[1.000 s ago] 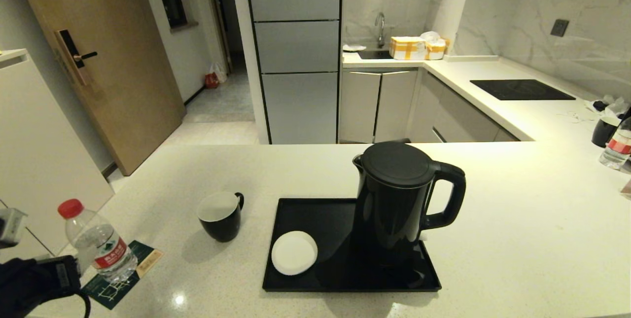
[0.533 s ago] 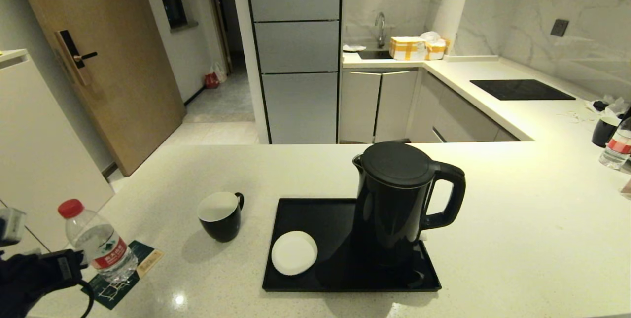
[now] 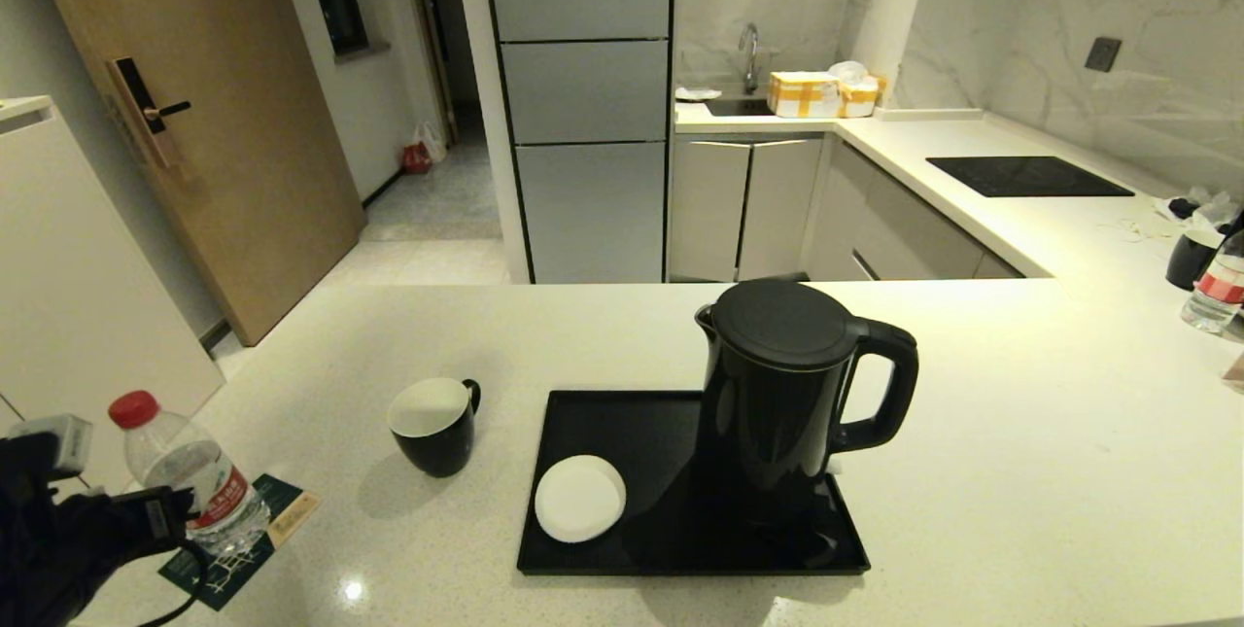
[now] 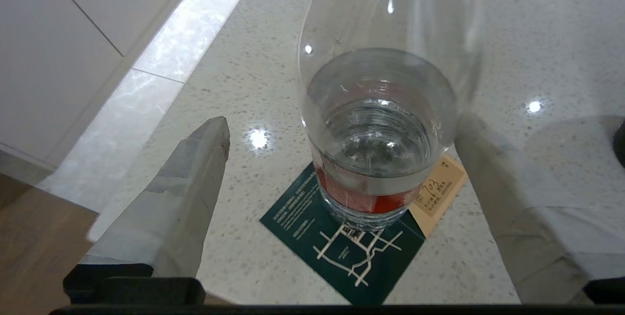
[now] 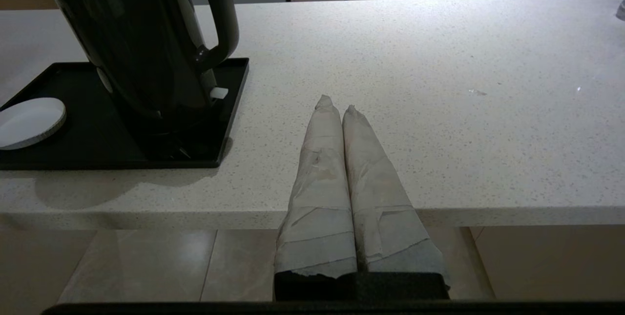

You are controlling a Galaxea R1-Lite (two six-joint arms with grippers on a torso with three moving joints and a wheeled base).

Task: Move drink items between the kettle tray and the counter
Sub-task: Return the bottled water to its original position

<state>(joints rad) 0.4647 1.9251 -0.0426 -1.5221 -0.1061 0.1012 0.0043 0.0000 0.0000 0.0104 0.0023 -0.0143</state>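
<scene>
The clear bottle [image 3: 190,481] with red cap and red label stands on a dark green leaflet [image 3: 228,559] at the counter's [image 3: 1020,471] near left corner. My left gripper [image 3: 117,486] is open there, its fingers [image 4: 195,183] on either side of the bottle [image 4: 381,124] with a gap on the one side that shows clearly. The black mug [image 3: 432,425] stands on the counter left of the black tray [image 3: 603,413]. On the tray are the white saucer [image 3: 580,499] and the tall kettle [image 3: 777,394]. My right gripper [image 5: 337,105] is shut and empty at the counter's front edge, right of the tray [image 5: 63,149].
The counter's left edge drops off just beyond the bottle. Another mug [image 3: 1191,258] and bottle [image 3: 1215,292] stand at the far right. A black hob panel [image 3: 1030,177] lies flush in the back counter. Bare worktop lies right of the kettle [image 5: 141,36].
My left gripper has moved down and in towards the bottle, now flanking it. The bottle has barely shifted. Mug, saucer, kettle and tray are unchanged.
</scene>
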